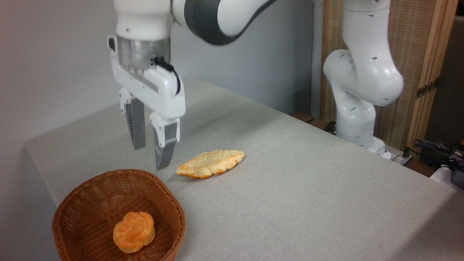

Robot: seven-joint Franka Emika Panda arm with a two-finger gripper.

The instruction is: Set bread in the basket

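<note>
The bun is seen lying inside the basket, on its bottom toward the near wall. The basket is set at the near left corner of the grey surface. Above its far rim the gripper is held with fingers parted and nothing between them. A braided loaf is laid flat just right of the gripper.
</note>
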